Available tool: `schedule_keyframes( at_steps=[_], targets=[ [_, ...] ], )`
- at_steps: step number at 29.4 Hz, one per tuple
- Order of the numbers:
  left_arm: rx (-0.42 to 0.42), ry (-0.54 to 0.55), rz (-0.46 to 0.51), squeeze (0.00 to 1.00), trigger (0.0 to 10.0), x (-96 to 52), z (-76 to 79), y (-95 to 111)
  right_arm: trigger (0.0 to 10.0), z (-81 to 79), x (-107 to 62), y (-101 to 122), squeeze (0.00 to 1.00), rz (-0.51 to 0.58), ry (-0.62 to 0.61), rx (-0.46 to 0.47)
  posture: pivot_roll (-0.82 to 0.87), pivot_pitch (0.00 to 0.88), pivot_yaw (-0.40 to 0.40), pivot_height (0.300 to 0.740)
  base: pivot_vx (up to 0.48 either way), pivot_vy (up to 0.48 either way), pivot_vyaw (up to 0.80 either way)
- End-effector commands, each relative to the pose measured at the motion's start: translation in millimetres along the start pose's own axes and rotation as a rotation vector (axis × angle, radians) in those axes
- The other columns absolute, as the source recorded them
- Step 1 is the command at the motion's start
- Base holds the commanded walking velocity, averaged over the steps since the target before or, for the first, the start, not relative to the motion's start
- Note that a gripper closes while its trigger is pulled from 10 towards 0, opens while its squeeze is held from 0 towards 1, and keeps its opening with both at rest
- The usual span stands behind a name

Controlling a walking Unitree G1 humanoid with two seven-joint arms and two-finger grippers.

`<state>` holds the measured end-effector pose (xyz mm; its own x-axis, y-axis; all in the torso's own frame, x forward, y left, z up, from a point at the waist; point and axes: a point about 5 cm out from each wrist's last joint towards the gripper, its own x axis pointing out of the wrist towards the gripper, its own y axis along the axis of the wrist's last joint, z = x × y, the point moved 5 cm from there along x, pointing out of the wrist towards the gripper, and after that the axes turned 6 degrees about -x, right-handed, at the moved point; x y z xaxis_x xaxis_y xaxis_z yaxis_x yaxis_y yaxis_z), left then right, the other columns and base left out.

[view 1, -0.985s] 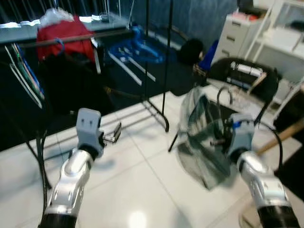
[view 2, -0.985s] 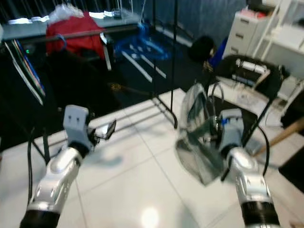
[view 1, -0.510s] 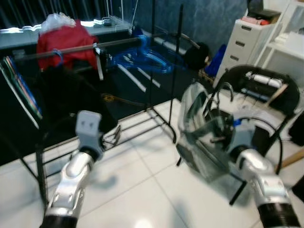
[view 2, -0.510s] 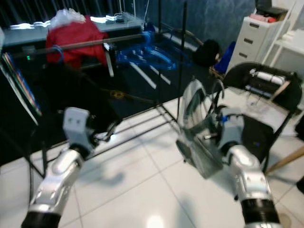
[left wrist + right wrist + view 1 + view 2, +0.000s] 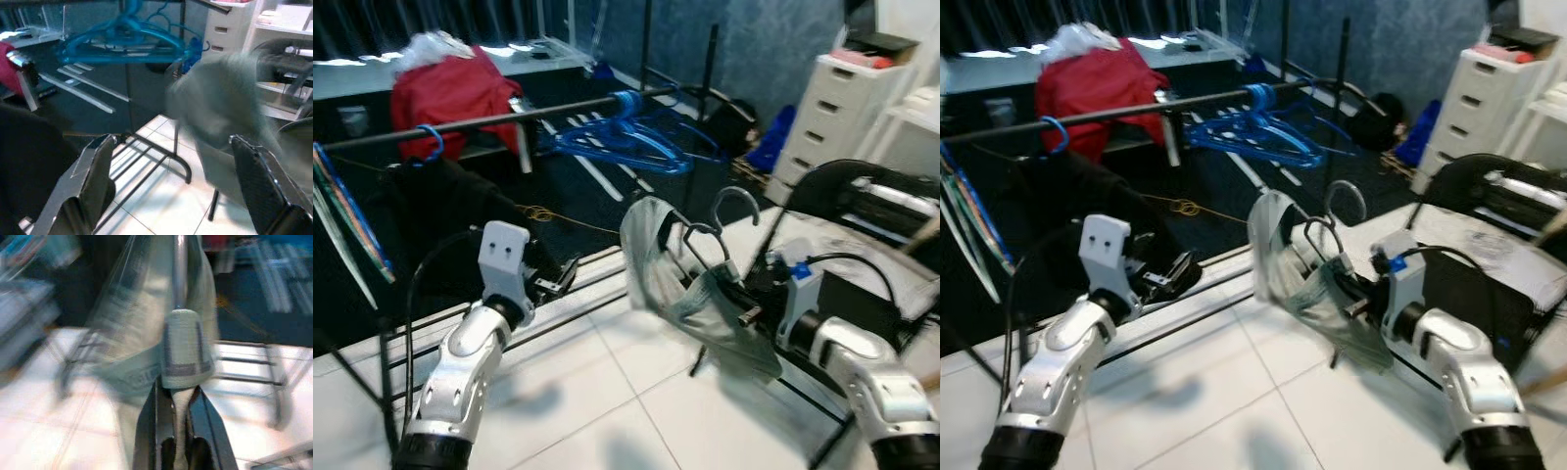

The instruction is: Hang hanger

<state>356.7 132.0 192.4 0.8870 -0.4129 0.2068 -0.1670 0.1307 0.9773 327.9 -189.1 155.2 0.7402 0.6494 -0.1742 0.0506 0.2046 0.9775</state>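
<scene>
A metal-hooked hanger [image 5: 732, 203] carries a grey-green garment [image 5: 671, 269]. My right gripper [image 5: 745, 314] is shut on it, low and right of centre; the right wrist view has the fingers [image 5: 152, 427] pinching the cloth-wrapped hanger neck [image 5: 184, 350]. The black rail [image 5: 509, 118] of the clothes rack runs across the back, above and behind the garment. Blue hangers [image 5: 631, 140] hang bunched near its right end. My left gripper [image 5: 564, 275] is open and empty at the left, in front of the rack's lower bars; the left wrist view has its fingers [image 5: 95, 178] spread wide.
A red garment [image 5: 450, 86] lies behind the rail and a black one [image 5: 445, 201] hangs from it. A white drawer unit [image 5: 835, 108] and a black chair [image 5: 876, 201] stand at the right. The rack's upright post [image 5: 708, 73] rises behind the held hanger. White tiles [image 5: 597, 411] lie underfoot.
The whole view has shifted as the camera moved closer to the rack. The held hanger and garment now sit further left, nearer the rail's right end. The left gripper stays open.
</scene>
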Motion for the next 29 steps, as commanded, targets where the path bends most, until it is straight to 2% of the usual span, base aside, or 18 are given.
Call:
schedule_keyframes(
  at_steps=[1, 2, 3, 4, 5, 6, 7, 8, 9, 10, 12, 13, 15, 17, 19, 23, 24, 29],
  targets=[
    [0.001, -0.041, 0.009, 0.00, 10.0, -4.0, 0.2, 5, 10.0, -16.1, -0.5, 13, 0.00, 0.042, 0.113, -0.020, -0.05, 0.062, -0.044, 0.740, 0.000, 0.000, 0.76],
    [0.019, -0.132, 0.019, 0.00, 10.0, -6.8, 4.7, 15, 10.0, -29.6, -11.8, 13, 0.00, 0.024, 0.242, -0.008, -0.05, 0.064, -0.046, 0.740, 0.000, 0.000, 0.76],
    [0.019, -0.132, 0.019, 0.00, 10.0, -6.8, 4.7, 15, 10.0, -29.6, -11.8, 13, 0.00, 0.024, 0.242, -0.008, -0.05, 0.064, -0.046, 0.740, 0.000, 0.000, 0.76],
    [0.033, -0.194, 0.023, 0.00, 10.0, -9.3, 8.2, 22, 10.0, -38.2, -20.3, 12, 0.00, 0.010, 0.328, 0.005, -0.05, 0.064, -0.046, 0.740, 0.000, 0.000, 0.76],
    [0.128, -0.307, -0.009, 0.00, 10.0, -17.5, 12.2, 29, 10.0, -44.5, -34.0, 12, 0.00, -0.015, 0.421, 0.024, -0.05, 0.066, -0.047, 0.740, 0.000, 0.000, 0.76],
    [0.128, -0.307, -0.009, 0.00, 10.0, -17.5, 12.2, 29, 10.0, -44.5, -34.0, 12, 0.00, -0.015, 0.421, 0.024, -0.05, 0.066, -0.047, 0.740, 0.000, 0.000, 0.76],
    [0.203, -0.409, -0.037, 0.00, 10.0, -27.2, 13.6, 41, 10.0, -47.7, -46.8, 13, 0.00, -0.045, 0.492, 0.042, -0.05, 0.070, -0.054, 0.740, 0.000, 0.000, 0.76],
    [0.203, -0.409, -0.037, 0.00, 10.0, -27.2, 13.6, 41, 10.0, -47.7, -46.8, 13, 0.00, -0.045, 0.492, 0.042, -0.05, 0.070, -0.054, 0.740, 0.000, 0.000, 0.76],
    [0.277, -0.515, -0.052, 0.00, 10.0, -38.0, 14.6, 59, 10.0, -49.3, -59.3, 12, 0.00, -0.085, 0.555, 0.050, -0.05, 0.072, -0.057, 0.740, 0.000, 0.000, 0.75],
    [0.277, -0.515, -0.052, 0.00, 10.0, -38.0, 14.6, 59, 10.0, -49.3, -59.3, 12, 0.00, -0.085, 0.555, 0.050, -0.05, 0.072, -0.057, 0.740, 0.000, 0.000, 0.75],
    [0.354, -0.735, -0.071, 0.00, 10.0, -57.7, 29.2, 87, 10.0, -54.2, -75.6, 10, 0.00, -0.154, 0.658, 0.054, -0.05, 0.071, -0.055, 0.740, 0.000, 0.000, 0.76],
    [0.354, -0.735, -0.071, 0.00, 10.0, -57.7, 29.2, 87, 10.0, -54.2, -75.6, 10, 0.00, -0.154, 0.658, 0.054, -0.05, 0.071, -0.055, 0.740, 0.000, 0.000, 0.76],
    [0.375, -0.889, -0.084, 0.00, 10.0, -68.0, 46.2, 94, 10.0, -61.7, -81.5, 11, 0.00, -0.183, 0.735, 0.055, -0.06, 0.067, -0.051, 0.740, 0.000, 0.000, 0.75],
    [0.356, -1.046, -0.109, 0.00, 10.0, -81.8, 64.3, 95, 10.0, -65.1, -83.5, 9, 0.00, -0.213, 0.779, 0.048, -0.05, 0.067, -0.052, 0.740, 0.000, 0.000, 0.76],
    [0.350, -1.082, -0.116, 0.00, 10.0, -85.4, 68.1, 96, 10.0, -65.3, -84.0, 8, 0.00, -0.221, 0.786, 0.046, -0.05, 0.067, -0.054, 0.740, 0.000, 0.000, 0.76],
    [0.347, -1.139, -0.223, 0.00, 10.0, -95.6, 67.7, 82, 10.0, -67.0, -87.7, 10, 0.00, -0.246, 0.836, 0.027, -0.04, 0.070, -0.055, 0.740, 0.000, 0.000, 0.76],
    [0.347, -1.139, -0.223, 0.00, 10.0, -95.6, 67.7, 82, 10.0, -67.0, -87.7, 10, 0.00, -0.246, 0.836, 0.027, -0.04, 0.070, -0.055, 0.740, 0.000, 0.000, 0.76],
    [0.319, -1.057, -0.358, 0.00, 10.0, -88.5, 64.3, 55, 10.0, -65.4, -79.1, 11, 0.00, -0.257, 0.822, -0.054, -0.04, 0.068, -0.053, 0.740, 0.000, 0.000, 0.66]
  ],
)
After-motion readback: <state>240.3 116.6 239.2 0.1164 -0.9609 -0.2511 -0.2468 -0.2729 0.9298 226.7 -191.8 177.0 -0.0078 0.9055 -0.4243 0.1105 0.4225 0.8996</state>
